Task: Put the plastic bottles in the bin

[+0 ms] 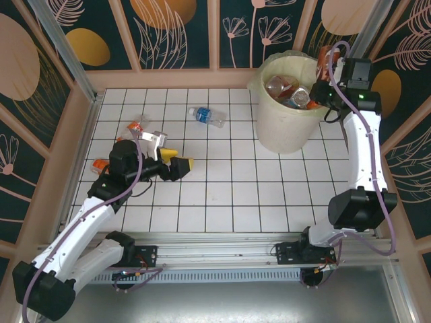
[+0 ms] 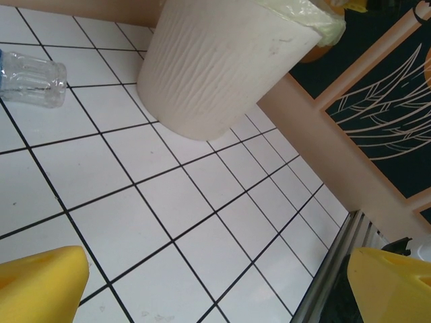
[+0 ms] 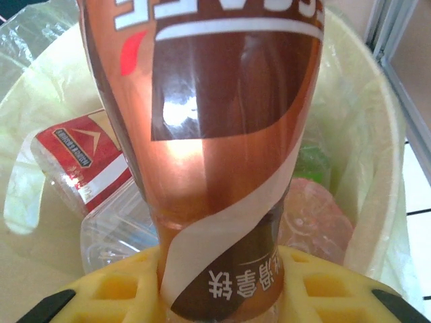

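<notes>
The brown-labelled bottle (image 3: 222,134) hangs over the bin (image 3: 367,148). It is pinched near its narrow end between the yellow fingers (image 3: 114,293) of the right gripper (image 3: 222,303), whose jaws are starting to open. Its body sticks up from the jaws. Under it, inside the pale liner, lie a red-labelled bottle (image 3: 81,161) and several clear ones.

From above, the right gripper (image 1: 328,73) sits close to the far right rim of the bin (image 1: 283,131), not over its middle. If it lets go there, the bottle could clip the rim or bounce off the pile, which already looks high, and roll out onto the table. The loose liner edge could also snag it.

The left gripper (image 1: 176,165) is well above the tiled table (image 2: 168,222) with its jaws spread wide and nothing between them. A blue-labelled bottle (image 1: 205,116) lies apart from it, towards the bin. A crushed bottle (image 1: 138,126) and an orange one (image 1: 101,165) lie beside the left arm, waiting to be collected.
</notes>
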Controlling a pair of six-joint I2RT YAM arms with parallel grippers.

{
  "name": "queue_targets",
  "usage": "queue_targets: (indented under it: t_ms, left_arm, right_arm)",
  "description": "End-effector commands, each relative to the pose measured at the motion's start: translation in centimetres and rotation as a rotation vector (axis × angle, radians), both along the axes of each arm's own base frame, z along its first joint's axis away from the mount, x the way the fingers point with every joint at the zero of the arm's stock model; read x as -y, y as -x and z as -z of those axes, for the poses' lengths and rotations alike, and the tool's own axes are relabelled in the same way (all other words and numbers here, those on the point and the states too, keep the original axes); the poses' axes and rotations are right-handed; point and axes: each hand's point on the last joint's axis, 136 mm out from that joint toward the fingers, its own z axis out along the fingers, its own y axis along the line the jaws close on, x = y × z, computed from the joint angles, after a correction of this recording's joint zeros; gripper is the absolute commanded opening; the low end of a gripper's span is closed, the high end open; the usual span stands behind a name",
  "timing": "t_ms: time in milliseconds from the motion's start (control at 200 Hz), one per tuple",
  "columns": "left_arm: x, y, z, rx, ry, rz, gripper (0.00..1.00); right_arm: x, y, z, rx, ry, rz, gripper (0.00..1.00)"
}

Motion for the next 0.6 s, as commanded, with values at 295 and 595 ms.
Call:
queue_targets:
  t_ms: [295, 595]
  left_arm:
    - [0.1, 0.2, -0.3, 0.018, -0.013, 0.013, 0.99]
    - [-0.1, 0.1, -0.3, 0.024, -0.025, 0.006, 0.99]
  right_arm:
    - [0.4, 0.9, 0.9, -0.024, -0.049, 0.01, 0.48]
    - [0.8, 1.2, -1.3, 0.036, -0.042, 0.04, 0.54]
